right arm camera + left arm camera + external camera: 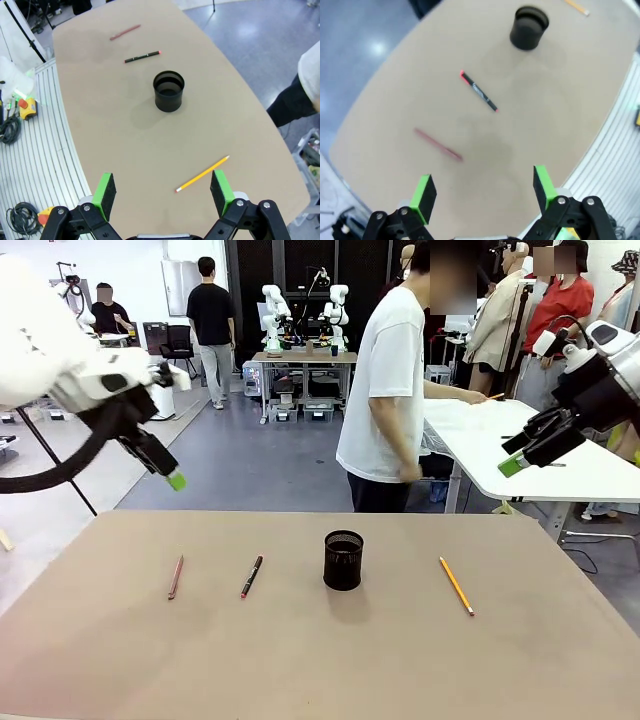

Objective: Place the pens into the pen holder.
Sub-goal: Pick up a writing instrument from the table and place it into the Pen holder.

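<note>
Both arms hang above the table (pixel 320 670) with nothing in them. The left gripper (pixel 482 187) has its jaws spread wide and empty, high over the left side. The right gripper (pixel 162 190) is spread and empty too, high over the right side.

All three pens lie flat on the tabletop, none yet in the black mesh pen holder (pixel 343 560), which stands upright near the middle. The pinkish-brown pen (pixel 176 577) lies farthest left, and the dark red-black pen (pixel 251 576) lies between it and the holder. The yellow pencil (pixel 456 586) lies well apart on the right.

The likely trouble comes from how thin and low the pens are. Fingers coming down a little short would close on air; a little deep and the pads would press the table or roll the pen away. A grip near one end would probably let the pen droop and miss the opening.

The holder looks light and is shorter than the pens. A tip catching its rim, or a finger brushing it, could tip it over or push it away. If both arms carry to the middle together, they might also get in each other's way.
</note>
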{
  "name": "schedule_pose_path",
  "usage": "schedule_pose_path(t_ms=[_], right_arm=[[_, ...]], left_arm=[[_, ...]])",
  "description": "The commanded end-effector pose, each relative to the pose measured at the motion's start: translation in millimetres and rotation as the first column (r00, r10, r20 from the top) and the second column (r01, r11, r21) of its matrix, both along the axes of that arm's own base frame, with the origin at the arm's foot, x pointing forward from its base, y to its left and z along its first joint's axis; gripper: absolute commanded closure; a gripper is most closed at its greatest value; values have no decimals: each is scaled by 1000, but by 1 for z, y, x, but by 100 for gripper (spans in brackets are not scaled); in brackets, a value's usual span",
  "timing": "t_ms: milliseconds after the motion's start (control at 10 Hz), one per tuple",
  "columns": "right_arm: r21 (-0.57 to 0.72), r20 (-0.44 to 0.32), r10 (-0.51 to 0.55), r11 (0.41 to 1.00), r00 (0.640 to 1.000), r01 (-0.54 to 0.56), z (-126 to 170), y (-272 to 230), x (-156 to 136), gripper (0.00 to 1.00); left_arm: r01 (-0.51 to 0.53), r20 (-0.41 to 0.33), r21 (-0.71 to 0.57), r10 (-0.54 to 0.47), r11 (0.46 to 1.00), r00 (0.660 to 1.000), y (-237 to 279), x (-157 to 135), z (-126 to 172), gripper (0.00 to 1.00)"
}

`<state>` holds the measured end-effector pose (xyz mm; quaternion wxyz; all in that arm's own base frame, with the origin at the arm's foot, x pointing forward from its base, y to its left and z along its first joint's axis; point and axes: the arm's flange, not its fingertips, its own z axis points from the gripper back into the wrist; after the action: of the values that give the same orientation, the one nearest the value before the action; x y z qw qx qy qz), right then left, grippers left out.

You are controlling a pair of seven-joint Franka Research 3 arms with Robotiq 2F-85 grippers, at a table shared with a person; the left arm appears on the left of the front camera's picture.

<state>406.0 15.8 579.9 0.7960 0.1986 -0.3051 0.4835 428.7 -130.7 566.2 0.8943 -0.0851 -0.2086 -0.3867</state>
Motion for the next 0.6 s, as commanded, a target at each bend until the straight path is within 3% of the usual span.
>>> schedule_pose_path(t_ms=[0,100,300,400,500], right_arm=[[7,2,4,1000,1000,-4,1,0,0,0],[7,2,4,1000,1000,-4,1,0,0,0],[7,2,4,1000,1000,-4,1,0,0,0],[7,2,4,1000,1000,-4,1,0,0,0],[7,2,4,1000,1000,-4,1,0,0,0]], left_arm=[[-77,-102,31,80,997,992,-23,0,-9,0],[-136,-68,124,145,983,987,-47,4,-28,0],[-137,-98,148,153,979,983,-67,9,-55,0],[-91,-128,109,105,990,986,-70,11,-60,0],[-123,-96,132,136,984,986,-63,1,-49,0]])
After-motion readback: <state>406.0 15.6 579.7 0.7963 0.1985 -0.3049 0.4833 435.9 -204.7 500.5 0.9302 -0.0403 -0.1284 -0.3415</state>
